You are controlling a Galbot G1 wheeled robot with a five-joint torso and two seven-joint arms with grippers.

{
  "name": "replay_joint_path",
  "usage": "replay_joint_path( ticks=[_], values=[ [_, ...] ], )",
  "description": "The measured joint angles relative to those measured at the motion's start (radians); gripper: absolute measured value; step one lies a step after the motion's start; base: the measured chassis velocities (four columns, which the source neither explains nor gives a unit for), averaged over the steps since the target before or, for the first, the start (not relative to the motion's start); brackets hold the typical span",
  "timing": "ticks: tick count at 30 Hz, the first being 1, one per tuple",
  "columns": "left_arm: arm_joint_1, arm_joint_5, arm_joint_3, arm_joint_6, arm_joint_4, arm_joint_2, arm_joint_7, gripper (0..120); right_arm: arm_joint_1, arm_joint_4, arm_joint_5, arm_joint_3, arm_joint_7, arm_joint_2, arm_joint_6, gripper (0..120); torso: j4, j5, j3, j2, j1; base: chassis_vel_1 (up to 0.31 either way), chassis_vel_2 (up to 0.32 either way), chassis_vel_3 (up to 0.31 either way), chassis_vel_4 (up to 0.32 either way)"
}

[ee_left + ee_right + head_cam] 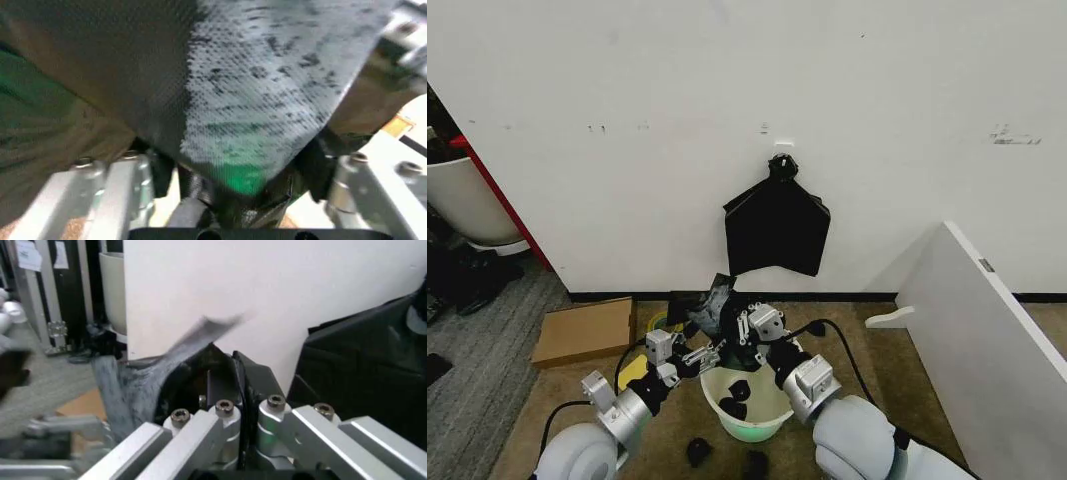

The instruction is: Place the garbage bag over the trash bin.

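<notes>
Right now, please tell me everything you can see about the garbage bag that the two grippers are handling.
The garbage bag is thin, glossy black plastic, crumpled, not yet spread. It hangs bunched above the far rim of the trash bin, near the wall. The left gripper is closing on it; the left wrist view shows stretched, half-transparent film rising from between the fingers. The right gripper is shut on another fold, seen in its wrist view. It does not cover the bin.
</notes>
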Motion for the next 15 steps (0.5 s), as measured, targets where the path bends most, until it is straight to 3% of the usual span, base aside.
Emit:
replay_joint_path(
  ticks=[9,15],
  values=[
    [-0.003,0.013,-0.003,0.001,0.034,-0.035,-0.007,20,-0.005,0.034,0.050,0.013,0.009,0.006,0.009,0,0.0001,-0.0001,0.000,0.000,0.000,0.000,0.000,0.000,0.000],
    [-0.007,-0.011,-0.053,-0.003,0.039,-0.015,-0.010,0,-0.015,0.045,0.074,0.047,0.058,-0.016,-0.010,0,0.0001,0.0000,0.000,0.000,0.000,0.000,0.000,0.000,0.000]
  ],
)
